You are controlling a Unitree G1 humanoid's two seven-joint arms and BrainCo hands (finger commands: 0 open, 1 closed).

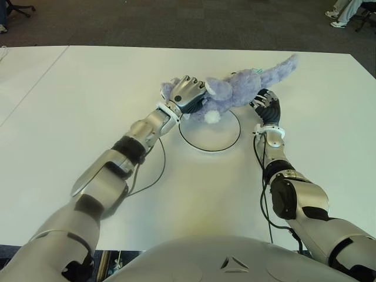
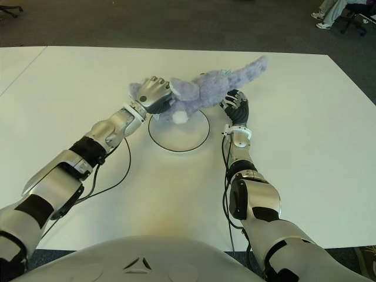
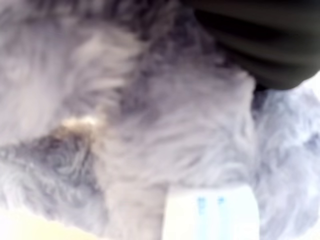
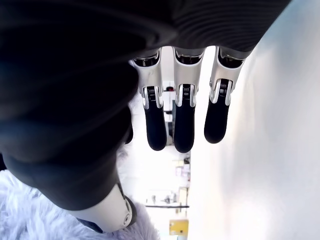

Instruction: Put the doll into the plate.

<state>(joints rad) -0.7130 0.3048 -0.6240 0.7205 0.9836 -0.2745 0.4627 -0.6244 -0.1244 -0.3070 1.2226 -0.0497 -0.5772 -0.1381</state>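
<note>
A lavender plush doll (image 1: 238,87) lies across the far rim of the round white plate (image 1: 211,136), its tail pointing to the far right. My left hand (image 1: 187,92) is curled over the doll's left end, and in the left wrist view the doll's fur (image 3: 150,125) and its white tag (image 3: 210,212) fill the picture. My right hand (image 1: 267,106) is beside the doll's right side, just right of the plate. In the right wrist view its fingers (image 4: 184,125) are stretched out and hold nothing, with the doll's fur (image 4: 30,210) close by the palm.
The white table (image 1: 88,106) runs wide on both sides, with a seam at the far left. Black cables (image 1: 154,176) trail from both wrists across the tabletop. A person's feet (image 1: 338,17) and chair legs show on the dark floor beyond the far edge.
</note>
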